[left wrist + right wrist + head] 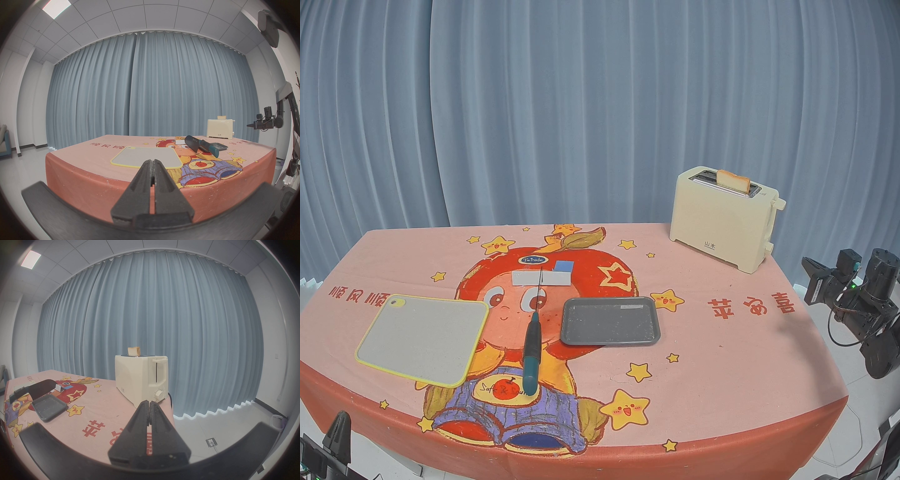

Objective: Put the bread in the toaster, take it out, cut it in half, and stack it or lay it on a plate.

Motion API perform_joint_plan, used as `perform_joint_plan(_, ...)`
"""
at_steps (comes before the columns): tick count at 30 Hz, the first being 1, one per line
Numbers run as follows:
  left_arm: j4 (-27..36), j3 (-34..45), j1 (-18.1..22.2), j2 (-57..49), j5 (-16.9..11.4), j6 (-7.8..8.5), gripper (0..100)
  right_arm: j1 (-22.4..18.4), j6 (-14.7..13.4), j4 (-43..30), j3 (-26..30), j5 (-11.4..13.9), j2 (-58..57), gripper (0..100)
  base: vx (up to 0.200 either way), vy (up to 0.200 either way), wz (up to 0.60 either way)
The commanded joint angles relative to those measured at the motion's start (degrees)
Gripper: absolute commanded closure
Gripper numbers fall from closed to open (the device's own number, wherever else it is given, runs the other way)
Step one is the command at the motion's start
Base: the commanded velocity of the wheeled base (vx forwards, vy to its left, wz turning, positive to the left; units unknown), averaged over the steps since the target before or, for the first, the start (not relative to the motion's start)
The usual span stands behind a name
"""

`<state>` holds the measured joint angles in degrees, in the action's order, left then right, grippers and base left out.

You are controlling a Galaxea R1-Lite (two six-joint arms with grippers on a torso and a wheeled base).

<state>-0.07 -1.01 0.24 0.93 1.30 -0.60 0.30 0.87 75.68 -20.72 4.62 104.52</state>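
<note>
A slice of bread (733,180) sticks up out of the cream toaster (722,220) at the table's back right; the right wrist view has the bread (134,351) on top of the toaster (140,379). A knife (532,350) with a teal handle lies mid-table, blade on a small white stand (541,277). Left of it lies a grey cutting board (423,337), right of it a dark grey tray (610,321). My right gripper (149,407) is shut, off the table's right edge (814,272). My left gripper (153,165) is shut, below the front left edge.
A pink cartoon tablecloth (737,369) covers the table. A blue curtain (600,106) hangs behind it. Open cloth lies in front of the toaster and along the front right.
</note>
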Motion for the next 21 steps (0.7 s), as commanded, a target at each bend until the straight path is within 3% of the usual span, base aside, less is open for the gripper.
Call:
perform_joint_plan(1, 0.0, 1.0, 0.0, -0.2, 0.0, -0.02, 100, -0.1, 0.0, 0.1, -0.3, 0.0, -0.2, 100, 0.000, 0.000, 0.00)
perform_joint_plan(12, 0.0, 1.0, 0.0, -0.2, 0.0, -0.02, 100, -0.1, -0.1, 0.0, -0.6, 0.3, -4.0, 100, 0.000, 0.000, 0.00)
perform_joint_plan(16, 0.0, 1.0, 0.0, -0.2, 0.0, -0.02, 100, -0.1, -0.2, 0.0, -0.8, 1.4, -5.2, 100, 0.000, 0.000, 0.00)
perform_joint_plan(18, 0.0, 1.0, 0.0, -0.2, 0.0, -0.02, 100, 0.3, -0.8, 0.0, -1.2, 1.8, -5.2, 100, 0.000, 0.000, 0.00)
perform_joint_plan(21, 0.0, 1.0, 0.0, -0.2, 0.0, -0.02, 100, 1.6, -6.1, 0.1, -2.6, 2.5, -5.2, 100, 0.000, 0.000, 0.00)
